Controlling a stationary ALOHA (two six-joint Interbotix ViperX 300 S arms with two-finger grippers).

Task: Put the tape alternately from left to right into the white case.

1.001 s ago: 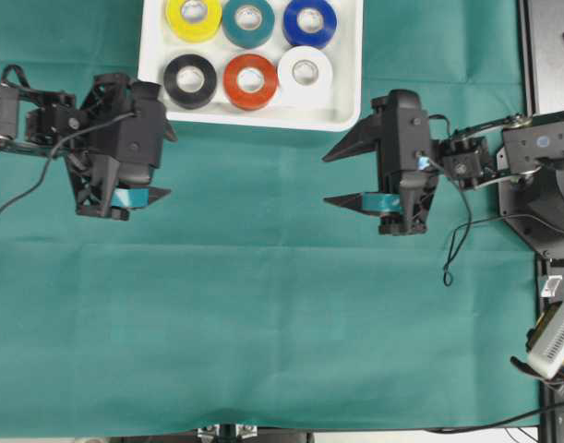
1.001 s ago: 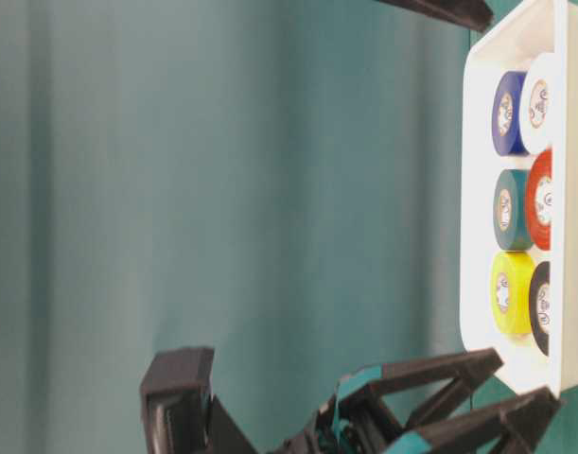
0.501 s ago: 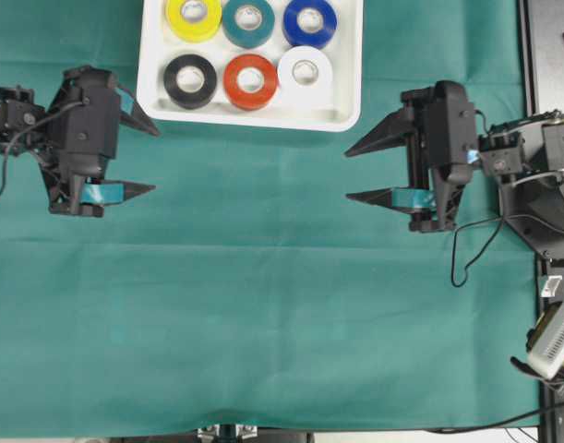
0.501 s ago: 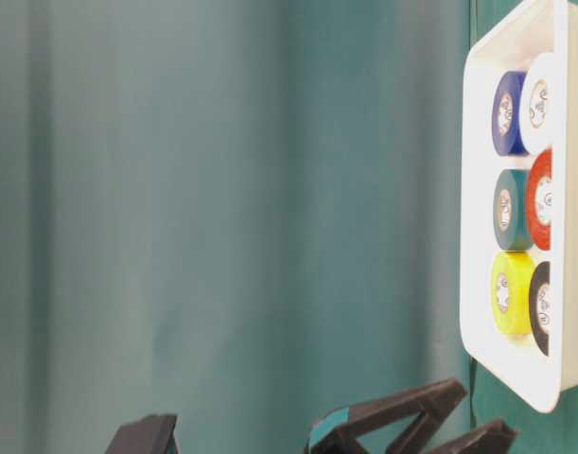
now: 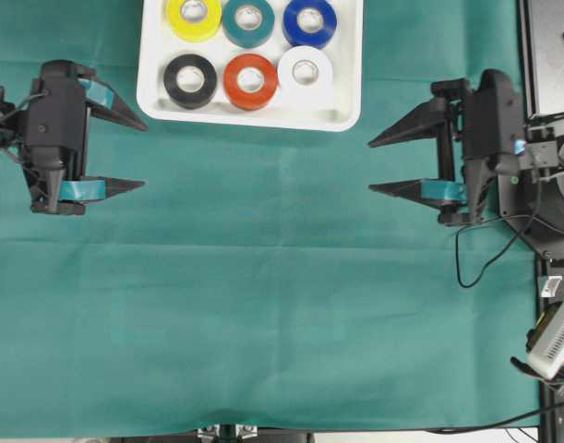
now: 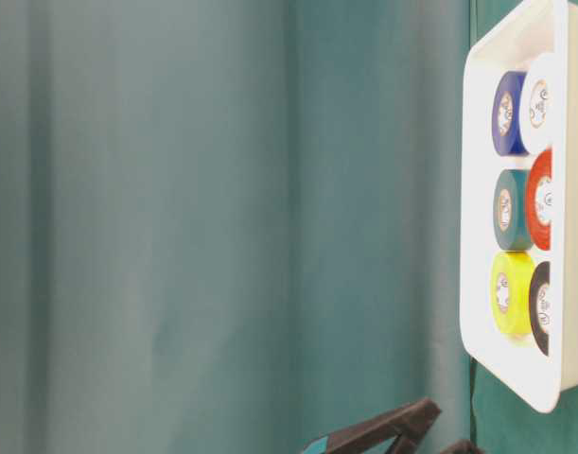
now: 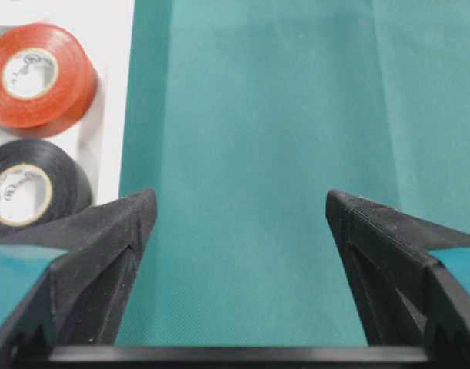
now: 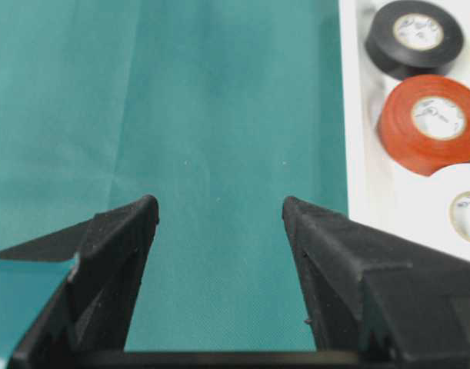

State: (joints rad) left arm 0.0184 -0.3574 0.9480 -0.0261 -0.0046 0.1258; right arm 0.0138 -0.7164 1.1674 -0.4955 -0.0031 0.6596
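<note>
Left end effector (image 5: 125,141) near the worktop's left edge, fingers spread wide, nothing between them, tips pointing toward the middle. Right end effector (image 5: 385,164) near the right edge, likewise splayed and empty, tips pointing inward.

White case (image 5: 351,83) at the far edge of the worktop, between the two end effectors and beyond both, left of the centre line. Six tape rolls inside, in two rows of three: yellow roll (image 5: 193,17), teal roll (image 5: 248,20) and blue roll (image 5: 309,20) in the far row; black roll (image 5: 190,80), red roll (image 5: 250,80) and white roll (image 5: 305,73) in the near row.

Closer to the left end effector, upper fingertip just off the case's near left corner, apart from the rim. Also close to the right end effector, bare green cloth (image 5: 263,277) between.
</note>
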